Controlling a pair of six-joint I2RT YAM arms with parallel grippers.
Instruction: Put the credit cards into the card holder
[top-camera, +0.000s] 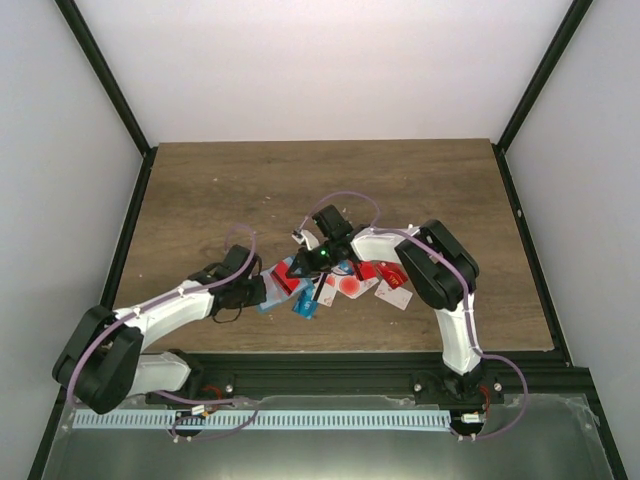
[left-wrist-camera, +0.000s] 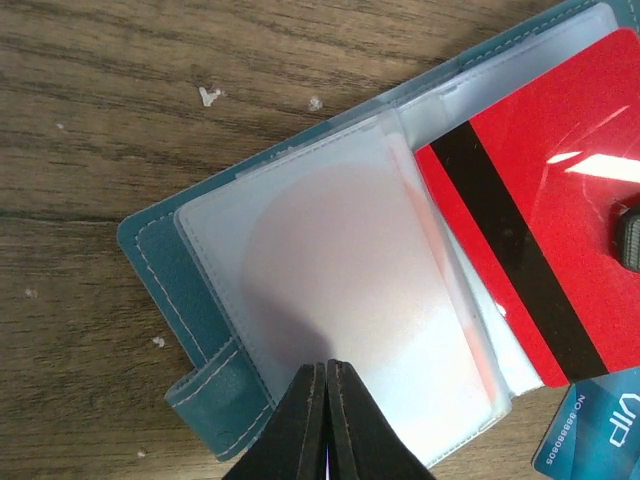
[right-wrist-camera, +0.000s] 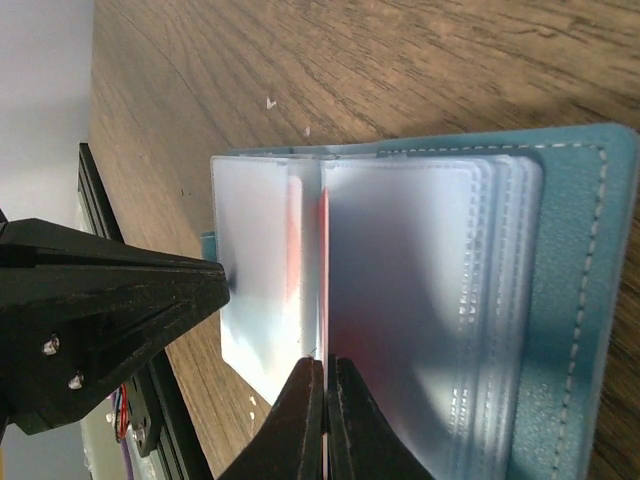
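left gripper (left-wrist-camera: 326, 372): clenched, fingertips together with nothing that we can make out between them; the tips rest on a clear sleeve (left-wrist-camera: 340, 290) in the left half of the card holder.
card holder (left-wrist-camera: 165, 255): we find it lying open on the wooden table (top-camera: 220, 190), teal cover down and pale sleeves fanned upward. Its strap tab (left-wrist-camera: 215, 400) sits just beside the left gripper.
sleeve: pinned flat under the left gripper. Through it we make out a faint round reddish shape.
red card (left-wrist-camera: 540, 230): black-striped, it lies slanted over the card holder's right-hand sleeves with one long edge at the fold. We cannot tell whether that edge is inside a pocket.
right gripper (right-wrist-camera: 322, 372): clamped on the red card. From its own wrist we see the card edge-on, a thin red line running from the fingers to the card holder's fold.
blue card (left-wrist-camera: 590, 425): marked with white lettering, on the table just beside the card holder's right-hand sleeves, outside them.
credit cards (top-camera: 375, 280): red and white ones lie loose and overlapping on the table to the right of the card holder, none of them inside it.
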